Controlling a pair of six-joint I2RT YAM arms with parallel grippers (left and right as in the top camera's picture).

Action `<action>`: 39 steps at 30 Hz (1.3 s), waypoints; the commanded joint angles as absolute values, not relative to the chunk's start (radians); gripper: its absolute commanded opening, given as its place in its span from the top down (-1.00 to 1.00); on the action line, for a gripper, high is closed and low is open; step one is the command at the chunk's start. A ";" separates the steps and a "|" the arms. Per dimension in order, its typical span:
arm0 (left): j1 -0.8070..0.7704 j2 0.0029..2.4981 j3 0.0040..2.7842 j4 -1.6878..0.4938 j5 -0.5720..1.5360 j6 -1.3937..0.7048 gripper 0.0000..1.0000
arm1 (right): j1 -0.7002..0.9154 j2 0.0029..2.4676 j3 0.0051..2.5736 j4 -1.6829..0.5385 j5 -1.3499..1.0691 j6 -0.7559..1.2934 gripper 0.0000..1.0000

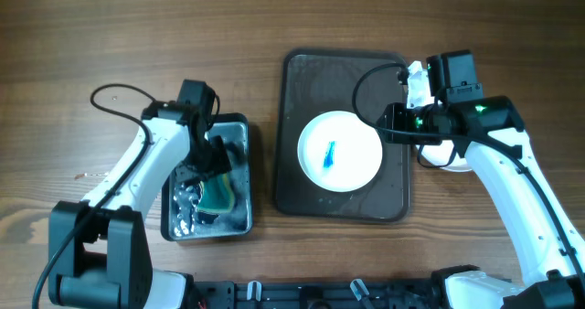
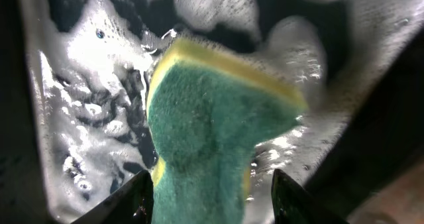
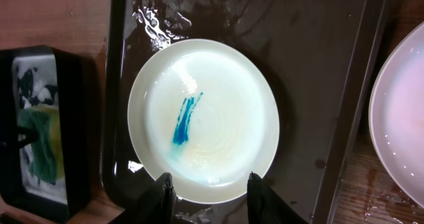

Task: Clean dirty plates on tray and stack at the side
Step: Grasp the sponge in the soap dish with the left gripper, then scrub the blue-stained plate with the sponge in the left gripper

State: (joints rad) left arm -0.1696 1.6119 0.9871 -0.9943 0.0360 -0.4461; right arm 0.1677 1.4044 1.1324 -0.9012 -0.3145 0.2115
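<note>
A white plate [image 1: 339,151] with a blue smear at its centre lies in the dark tray [image 1: 302,80]. In the right wrist view the plate [image 3: 202,121] fills the middle of the wet tray [image 3: 318,71]. My right gripper [image 3: 211,196] is open, its fingers well above the plate; overhead it [image 1: 395,124] is at the plate's right edge. My left gripper [image 2: 211,197] is open around a green and yellow sponge [image 2: 212,118]. The left finger touches the sponge and the right one stands apart. Overhead, that gripper [image 1: 212,163] is down in the tub.
The black tub [image 1: 239,126] left of the tray holds soapy water and foam [image 2: 86,85]. A second white plate [image 3: 401,124] lies on the wooden table right of the tray, partly under my right arm [image 1: 454,161]. Black cables loop over both arms.
</note>
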 commanded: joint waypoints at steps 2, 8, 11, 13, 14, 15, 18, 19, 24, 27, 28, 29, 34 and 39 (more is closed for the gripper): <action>-0.173 1.620 0.817 -0.842 0.046 -0.452 0.29 | 0.172 1.401 1.137 -0.898 -0.331 0.239 0.26; -0.170 1.619 0.817 -0.764 0.044 -0.506 0.92 | 0.171 1.441 1.137 -0.930 -0.225 0.353 0.23; -0.170 1.619 0.865 -0.812 0.043 -0.505 0.92 | 0.169 1.494 1.137 -0.933 -0.191 0.364 0.23; -0.170 1.615 0.933 -0.880 0.027 -0.501 0.92 | 0.169 1.541 1.137 -0.913 -0.192 0.319 0.24; -0.170 1.613 0.980 -0.926 0.008 -0.501 0.92 | 0.169 1.563 1.137 -0.900 -0.192 0.281 0.23; -0.170 1.609 1.030 -0.968 -0.006 -0.489 0.92 | 0.169 1.583 1.137 -0.892 -0.192 0.250 0.23; -0.170 1.598 1.183 -1.089 -0.009 -0.448 0.92 | 0.158 1.638 1.137 -0.886 -0.145 0.186 0.21; -0.170 1.596 1.236 -1.128 -0.009 -0.448 0.92 | 0.156 1.649 1.137 -0.880 -0.146 0.165 0.21; -0.189 1.579 1.436 -1.228 0.034 -0.448 0.92 | 0.156 1.747 1.128 -0.835 -0.167 0.100 0.13; -0.215 1.571 1.455 -1.162 0.142 -0.452 0.92 | 0.156 1.817 1.074 -0.720 -0.310 0.052 0.14; -0.225 1.576 1.453 -1.139 0.154 -0.459 0.92 | 0.156 1.834 1.061 -0.697 -0.332 0.052 0.17; -0.236 1.583 1.451 -1.119 0.153 -0.472 0.92 | 0.156 1.846 1.050 -0.673 -0.344 0.052 0.28; -0.327 1.658 1.427 -0.992 0.247 -0.516 0.92 | 0.157 1.857 0.991 -0.581 -0.331 0.061 0.85; -0.452 1.785 1.427 -0.872 0.273 -0.594 0.92 | 0.157 1.857 0.956 -0.568 -0.225 0.133 0.91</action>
State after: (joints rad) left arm -0.3786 1.7073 1.4361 -0.9268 0.2100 -0.5304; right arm 0.1543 1.8248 1.0046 -0.5594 -0.3210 0.0933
